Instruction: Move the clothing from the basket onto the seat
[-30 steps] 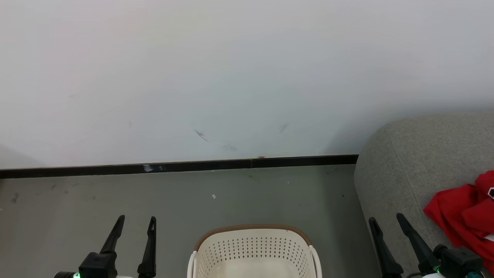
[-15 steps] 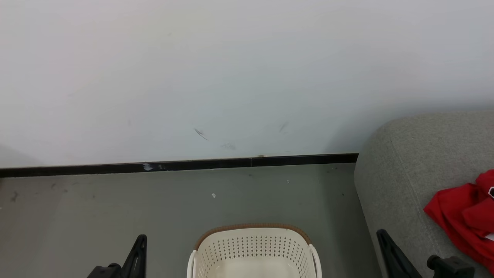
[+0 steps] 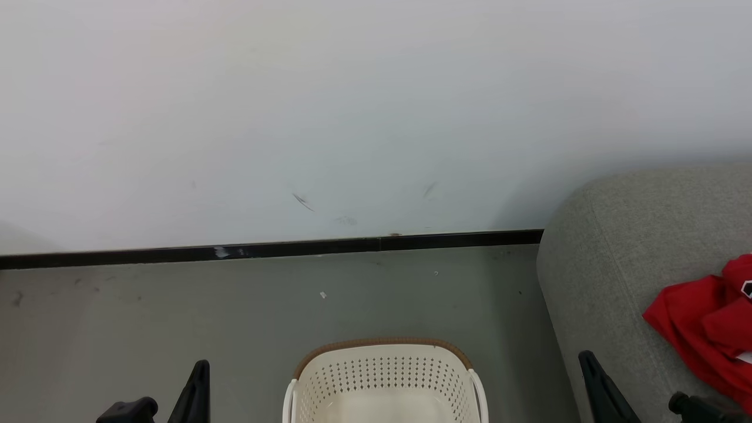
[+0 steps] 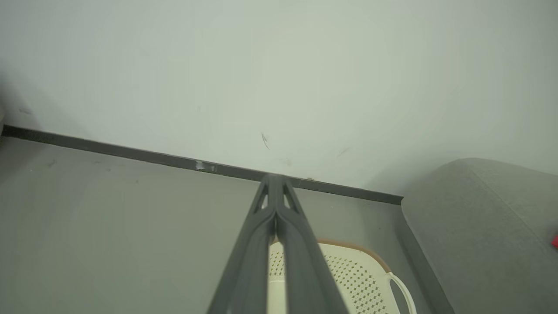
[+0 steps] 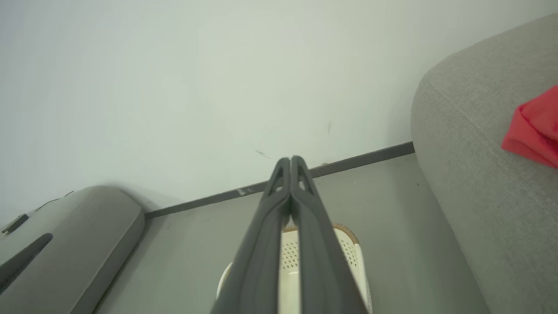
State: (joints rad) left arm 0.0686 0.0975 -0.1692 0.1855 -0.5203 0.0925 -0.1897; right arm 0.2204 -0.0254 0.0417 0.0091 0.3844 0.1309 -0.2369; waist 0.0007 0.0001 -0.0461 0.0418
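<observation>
Seemingly the job is near its close. Left wrist view: the left claw (image 4: 275, 179) has its fingers pressed together on nothing, above the basket (image 4: 348, 279); the seat (image 4: 479, 218) stands right of the basket.

Right wrist view: the right claw (image 5: 290, 161) is likewise closed and empty over the basket (image 5: 348, 257), and the clothing (image 5: 534, 131) lies on the seat (image 5: 471, 183), well right of the basket.

Head view: the basket's (image 3: 382, 376) visible far half is bare and its near half is cut off, so look there before finishing, with both claws kept off the rim.
</observation>
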